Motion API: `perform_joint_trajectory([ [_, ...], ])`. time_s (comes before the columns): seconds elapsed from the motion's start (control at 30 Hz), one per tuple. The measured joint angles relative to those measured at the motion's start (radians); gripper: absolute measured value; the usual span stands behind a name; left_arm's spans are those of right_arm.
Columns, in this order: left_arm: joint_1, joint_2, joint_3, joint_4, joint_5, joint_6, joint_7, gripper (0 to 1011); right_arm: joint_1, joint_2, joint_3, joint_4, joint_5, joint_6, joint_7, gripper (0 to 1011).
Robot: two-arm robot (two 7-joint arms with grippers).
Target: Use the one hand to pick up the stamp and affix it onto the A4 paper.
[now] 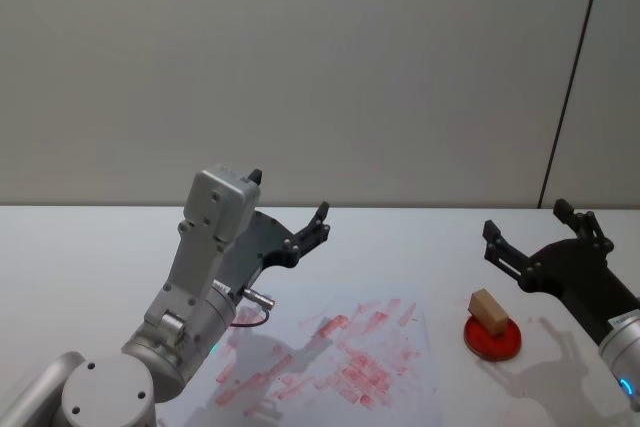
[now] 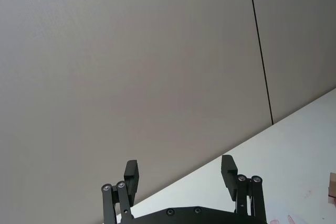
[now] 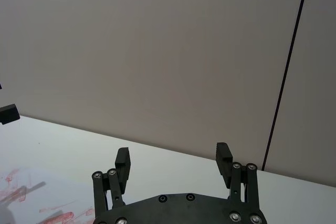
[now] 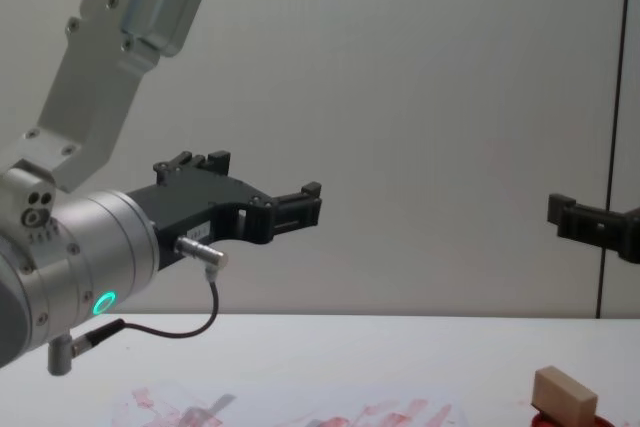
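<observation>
The stamp (image 1: 489,310), a small tan wooden block, rests tilted on a red round ink pad (image 1: 493,339) at the table's right. The chest view shows the stamp (image 4: 564,393) low at the right. My right gripper (image 1: 538,230) hovers open above and just right of it, holding nothing; its fingers (image 3: 122,161) are spread wide in the right wrist view. The A4 paper (image 1: 345,359), white with red smears, lies in the middle, left of the pad. My left gripper (image 1: 290,199) is raised above the paper's far left part, open and empty, and also appears in the chest view (image 4: 265,182).
The white table (image 1: 90,247) runs back to a plain grey wall with a dark vertical seam (image 1: 570,87) at the right. The left arm's grey housing (image 1: 215,209) and a looping cable (image 4: 190,327) hang over the table's left side.
</observation>
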Motion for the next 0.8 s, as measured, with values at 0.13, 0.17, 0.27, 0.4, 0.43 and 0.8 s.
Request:
perform_joint_trajectory([
  [0.13,0.0,0.0,0.0,0.0,0.0,0.0,0.0,1002,0.0,0.0,0.0,-0.001,0.0,0.0,0.0,1001],
  [0.17,0.0,0.0,0.0,0.0,0.0,0.0,0.0,1002,0.0,0.0,0.0,-0.001,0.0,0.0,0.0,1001],
  [0.27,0.0,0.0,0.0,0.0,0.0,0.0,0.0,1003,0.0,0.0,0.0,-0.001,0.0,0.0,0.0,1001],
  [0.4,0.0,0.0,0.0,0.0,0.0,0.0,0.0,1002,0.0,0.0,0.0,-0.001,0.0,0.0,0.0,1001],
  [0.43,0.0,0.0,0.0,0.0,0.0,0.0,0.0,1002,0.0,0.0,0.0,-0.001,0.0,0.0,0.0,1001],
  [0.8,0.0,0.0,0.0,0.0,0.0,0.0,0.0,1002,0.002,0.002,0.001,0.006,-0.002,0.003,0.015,1001],
])
